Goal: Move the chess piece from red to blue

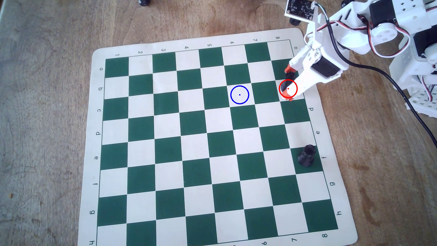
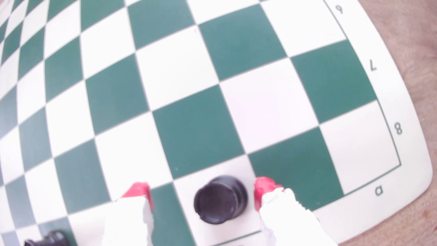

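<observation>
Chess piece (image 2: 221, 201) stands on a white square at the board's (image 1: 212, 236) edge by the arm, inside red (image 1: 288, 88). Gripper (image 2: 203, 194) straddles it, jaws spread and not touching, probably lined up to pinch it. Blue (image 1: 239, 94) sits two squares inward, empty.

Board (image 1: 307, 37) border is carrying the only readable marks. In the overhead view, digits 1 to 8 are running along the far margin, left to right; 7 and 8 are showing upside down on the near margin. Letters a to h are running down the left margin; d, e, f, g, h are reading rotated down the right. In the wrist view, the right margin (image 2: 402, 71) is showing 7, 8 and a.
</observation>
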{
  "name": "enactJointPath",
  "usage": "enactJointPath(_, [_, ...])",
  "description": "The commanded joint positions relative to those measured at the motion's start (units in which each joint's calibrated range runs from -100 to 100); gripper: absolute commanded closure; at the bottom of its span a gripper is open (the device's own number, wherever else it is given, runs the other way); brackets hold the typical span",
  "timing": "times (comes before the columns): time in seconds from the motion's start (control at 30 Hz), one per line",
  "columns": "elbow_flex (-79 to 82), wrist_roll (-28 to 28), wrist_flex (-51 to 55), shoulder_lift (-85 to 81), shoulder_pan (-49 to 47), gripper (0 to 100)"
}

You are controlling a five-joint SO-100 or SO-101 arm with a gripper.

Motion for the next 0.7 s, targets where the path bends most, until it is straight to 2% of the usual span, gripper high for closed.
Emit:
enactJointPath(0.0, [-0.3, -0.1, -0.9, -3.9, -0.1, 78])
enactJointPath(0.2, [-0.2, -0.4, -1.1, -3.8, -0.4, 82])
enactJointPath(0.67, [2.3, -0.4, -5.8, -2.8, -0.1, 83])
